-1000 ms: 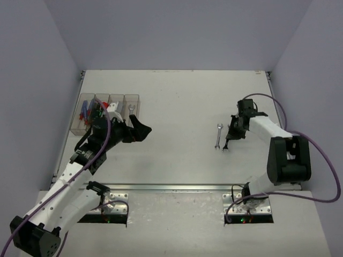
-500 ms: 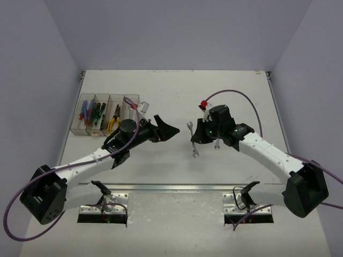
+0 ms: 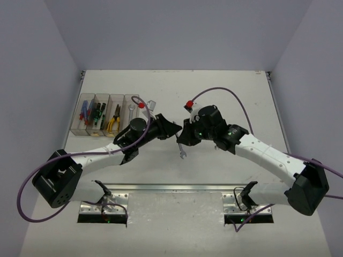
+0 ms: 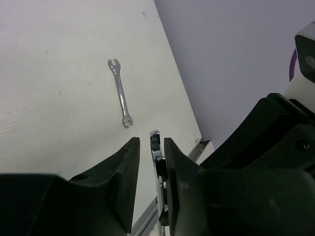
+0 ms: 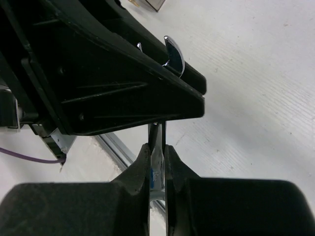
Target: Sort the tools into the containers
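The containers (image 3: 102,114) stand at the far left of the table. They already hold screwdrivers, pliers and one wrench, and they lie well apart from the meeting point of the two arms at table centre.

The left gripper (image 4: 151,147) reaches rightward and straddles the held wrench (image 3: 181,151). A thin strip of table shows between one finger and the shank, so these fingers only bracket the tool and do not yet clamp it.

The wrench is off the table, between the two grippers. Its long axis passes through both finger gaps in line. One open end projects beyond the left gripper and the other toward the near edge.

The right gripper (image 5: 157,153) faces left and is closed tightly on the shank.

A second wrench (image 4: 120,93) lies flat on the table beyond it, untouched.

The left arm is the nearer to the containers. The coming transfer therefore likely depends on a firm left clamp before the right fingers let go.
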